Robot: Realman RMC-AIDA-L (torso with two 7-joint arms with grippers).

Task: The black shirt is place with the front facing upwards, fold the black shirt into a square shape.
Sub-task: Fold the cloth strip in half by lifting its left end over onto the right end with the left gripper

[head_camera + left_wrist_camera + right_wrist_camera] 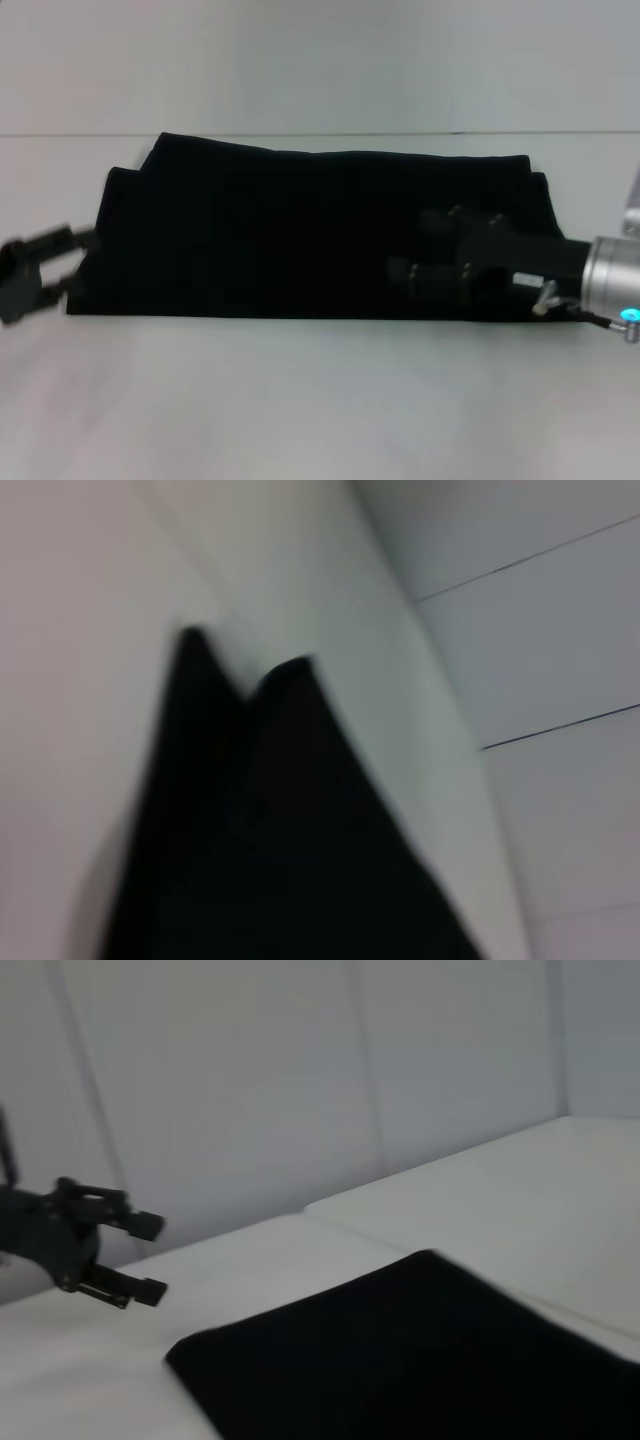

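The black shirt [300, 235] lies folded on the white surface [320, 400]; left end effector [72, 263] spread beside its left edge, right end effector [412, 246] spread over its right part

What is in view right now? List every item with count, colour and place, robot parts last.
black shirt: one, black, folded into a long band lying flat across the middle of the table; no lettering shows.
table: one, white, under the shirt and filling the near part of the head view.
wall: one, pale grey, behind the table's far edge.
left gripper: one, black, at the shirt's left end, fingers open, also seen far off in the right wrist view.
right gripper: one, black fingers on a silver wrist with a blue light, over the shirt's right part, fingers apart.
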